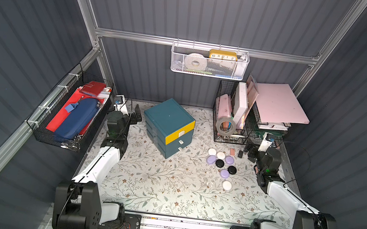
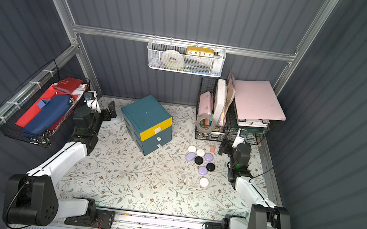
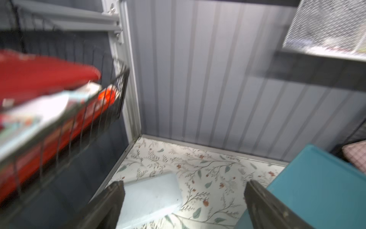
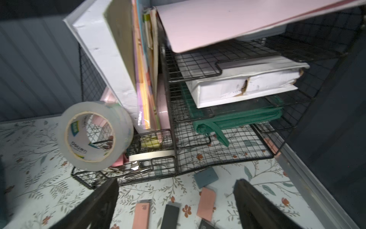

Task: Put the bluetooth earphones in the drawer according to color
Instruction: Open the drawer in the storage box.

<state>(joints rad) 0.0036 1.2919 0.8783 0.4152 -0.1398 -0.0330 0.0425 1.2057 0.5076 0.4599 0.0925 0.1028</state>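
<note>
Several bluetooth earphones lie in a cluster right of the middle in both top views: three white (image 1: 221,155), three lilac (image 1: 211,159) and two black (image 1: 219,163). The teal drawer cabinet (image 1: 168,125) (image 2: 146,122) stands at the back centre with its yellow front and two teal fronts all pushed in. My left gripper (image 1: 137,114) (image 3: 184,184) is open and empty, just left of the cabinet (image 3: 316,188). My right gripper (image 1: 248,151) (image 4: 177,182) is open and empty, behind and right of the cluster. No earphones show in either wrist view.
Flat pink chips (image 4: 141,216), a black chip (image 4: 170,216) and a grey-blue one (image 4: 206,177) lie under the right gripper. A wire rack (image 1: 228,138) with a tape roll (image 4: 95,134) stands behind. A pale blue case (image 3: 150,196) lies by the left gripper. A wire basket (image 1: 68,113) hangs left.
</note>
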